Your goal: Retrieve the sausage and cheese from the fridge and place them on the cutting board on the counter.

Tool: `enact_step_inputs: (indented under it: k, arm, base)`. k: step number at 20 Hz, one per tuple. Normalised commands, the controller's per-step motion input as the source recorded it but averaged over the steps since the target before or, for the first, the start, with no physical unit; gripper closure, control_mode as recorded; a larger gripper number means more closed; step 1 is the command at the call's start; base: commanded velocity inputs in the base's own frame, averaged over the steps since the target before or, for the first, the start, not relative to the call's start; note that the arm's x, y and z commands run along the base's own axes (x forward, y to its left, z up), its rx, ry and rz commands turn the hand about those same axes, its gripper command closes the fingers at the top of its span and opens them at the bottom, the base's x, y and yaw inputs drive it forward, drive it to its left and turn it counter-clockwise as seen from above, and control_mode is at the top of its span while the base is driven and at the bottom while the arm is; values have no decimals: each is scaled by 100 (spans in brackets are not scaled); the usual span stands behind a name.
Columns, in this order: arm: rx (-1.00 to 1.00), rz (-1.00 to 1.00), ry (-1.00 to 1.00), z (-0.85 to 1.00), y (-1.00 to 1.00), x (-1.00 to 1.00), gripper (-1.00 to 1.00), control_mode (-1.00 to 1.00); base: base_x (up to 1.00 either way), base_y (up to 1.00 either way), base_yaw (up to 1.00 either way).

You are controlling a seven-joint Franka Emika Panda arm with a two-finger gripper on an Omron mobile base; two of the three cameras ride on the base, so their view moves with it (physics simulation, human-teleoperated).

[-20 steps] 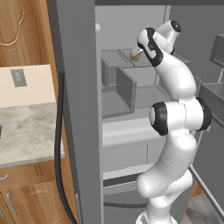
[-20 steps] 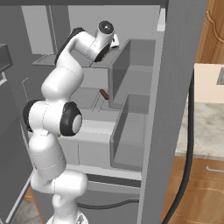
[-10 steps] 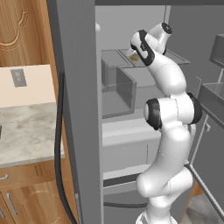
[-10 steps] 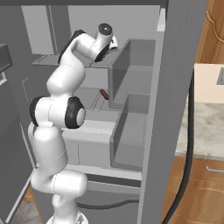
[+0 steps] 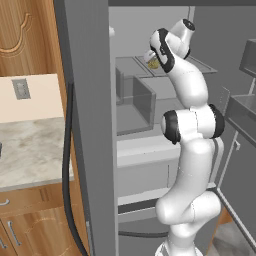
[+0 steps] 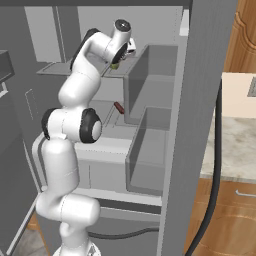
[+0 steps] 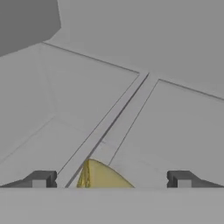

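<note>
A yellowish-olive cheese [image 7: 101, 176] wedge lies on the upper grey shelf of the fridge [image 5: 87, 100], low between my two dark fingertips [image 7: 41, 179]. My gripper [image 7: 111, 181] is open, one finger on each side of the cheese, touching nothing. From the base, the cheese [image 6: 115, 65] sits just under my hand, and it also peeks out beside my wrist [image 5: 154, 63]. A dark red sausage [image 6: 119, 107] lies on the shelf below. The marble counter [image 5: 30, 150] is outside the fridge door. The cutting board is out of view.
Translucent grey door bins [image 6: 150, 150] hang on the open fridge door [image 6: 210, 75], close beside my arm. A thick black curved handle runs along the door edge. Wooden cabinets [image 5: 30, 220] sit under the counter [image 6: 235, 145].
My arm has reached deeper over the upper shelf toward the cheese, with the elbow swinging inward. The jaws have stayed open.
</note>
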Motion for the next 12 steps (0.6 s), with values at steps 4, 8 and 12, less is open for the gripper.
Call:
enact_step_inputs:
  k: [4, 8, 12]
  arm:
    - [0, 0, 12, -36, 13, -22, -100, -100]
    - [0, 0, 13, -47, 19, -6, -100, -100]
    - [0, 1, 7, -46, 16, 0, -100, -100]
  base:
    - [0, 0, 0]
    - [0, 0, 0]
    - [0, 0, 0]
